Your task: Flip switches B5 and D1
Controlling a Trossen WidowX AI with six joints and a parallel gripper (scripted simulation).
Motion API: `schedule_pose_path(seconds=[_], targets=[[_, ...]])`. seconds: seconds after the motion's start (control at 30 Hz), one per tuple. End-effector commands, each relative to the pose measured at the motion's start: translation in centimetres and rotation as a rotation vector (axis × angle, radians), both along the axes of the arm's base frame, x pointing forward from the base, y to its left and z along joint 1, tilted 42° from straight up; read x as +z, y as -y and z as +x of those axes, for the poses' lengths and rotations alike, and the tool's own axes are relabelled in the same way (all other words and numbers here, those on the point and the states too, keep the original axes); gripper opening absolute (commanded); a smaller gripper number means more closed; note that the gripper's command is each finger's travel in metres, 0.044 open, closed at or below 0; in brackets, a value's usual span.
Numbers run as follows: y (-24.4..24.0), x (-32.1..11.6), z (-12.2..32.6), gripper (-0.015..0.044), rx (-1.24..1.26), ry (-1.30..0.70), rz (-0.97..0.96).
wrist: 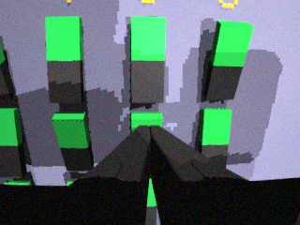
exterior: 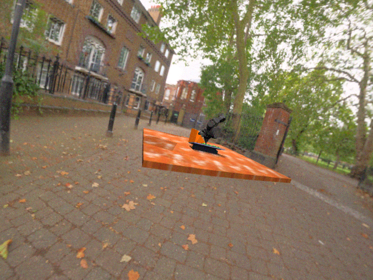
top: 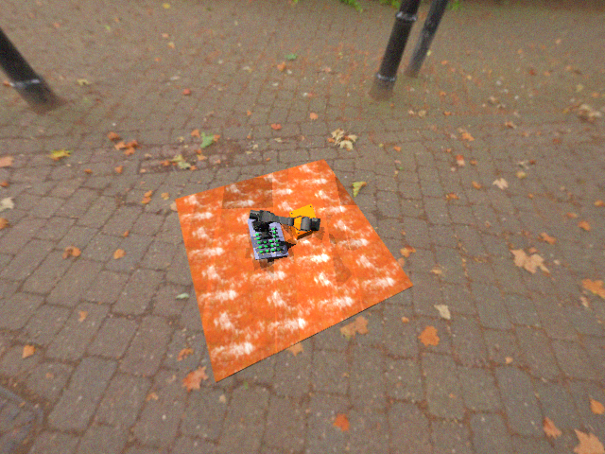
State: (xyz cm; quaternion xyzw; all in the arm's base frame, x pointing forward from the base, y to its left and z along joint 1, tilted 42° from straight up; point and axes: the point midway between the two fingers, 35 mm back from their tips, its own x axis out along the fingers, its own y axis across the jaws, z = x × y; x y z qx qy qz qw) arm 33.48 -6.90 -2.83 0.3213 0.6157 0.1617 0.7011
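The lavender switch panel (top: pixel 285 253) (wrist: pixel 277 159) (exterior: pixel 206 148) carries rows of green-and-dark rocker switches. My gripper (top: pixel 263 228) (exterior: pixel 206 142) (wrist: pixel 148 135) is shut, with nothing between the fingers. In the wrist view its tips lie over switch B5 (wrist: pixel 146 116), in the second row, one column in from the right end. Only B5's green far end shows above the tips; the rest is hidden, so its tilt and any contact cannot be told. D1 is outside the wrist view and too small to read in the top and exterior views.
Switches A5 (wrist: pixel 148 39), A6 (wrist: pixel 233 42), B4 (wrist: pixel 71 131) and B6 (wrist: pixel 217 127) surround the fingertips closely. Part of a further switch shows between the fingers. The orange plate (top: pixel 304 213) (exterior: pixel 194 135) is at the arm's base, beside the panel on the orange-and-white table top (top: pixel 273 298).
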Motion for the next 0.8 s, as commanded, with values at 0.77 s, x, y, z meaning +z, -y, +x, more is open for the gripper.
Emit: schedule_pose_path(seconds=[0.77], targets=[[-0.21,-0.17,0.08,0.0000,-0.003,0.000,0.005]])
